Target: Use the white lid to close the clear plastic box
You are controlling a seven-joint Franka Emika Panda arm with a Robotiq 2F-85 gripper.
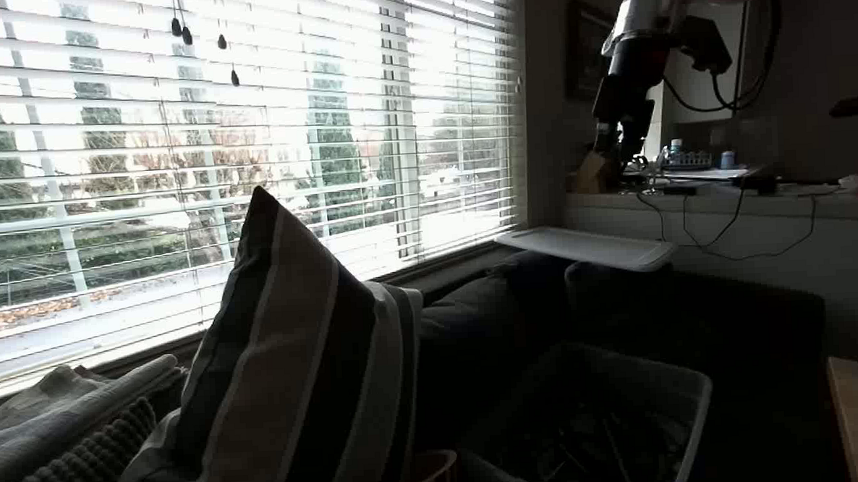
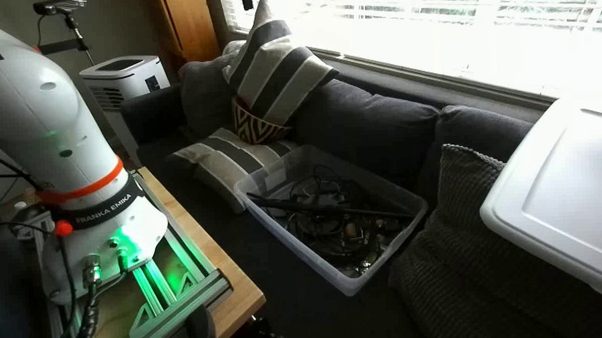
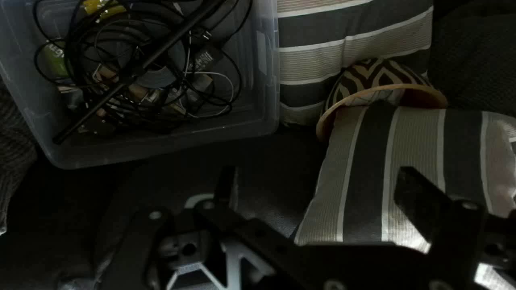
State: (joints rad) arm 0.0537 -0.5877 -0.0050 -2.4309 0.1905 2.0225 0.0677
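The white lid (image 1: 589, 248) lies flat across the sofa's far end in an exterior view; it also shows at the right edge of an exterior view (image 2: 567, 189), by a grey corduroy cushion. The clear plastic box (image 2: 304, 256) stands uncovered on the sofa with cables and a black rod inside. It also shows in an exterior view (image 1: 697, 403) and at upper left in the wrist view (image 3: 161, 153). My gripper (image 3: 318, 173) is open and empty, apart from box and lid, high above the sofa. It also shows in an exterior view (image 1: 617, 146). The lid is out of the wrist view.
Striped cushions (image 2: 282, 64) and a patterned bowl (image 2: 257, 125) are beside the box. The corduroy cushion (image 2: 449, 249) stands between box and lid. The sofa back and window blinds (image 1: 250, 133) run behind. The robot's wooden table (image 2: 235, 291) borders the sofa front.
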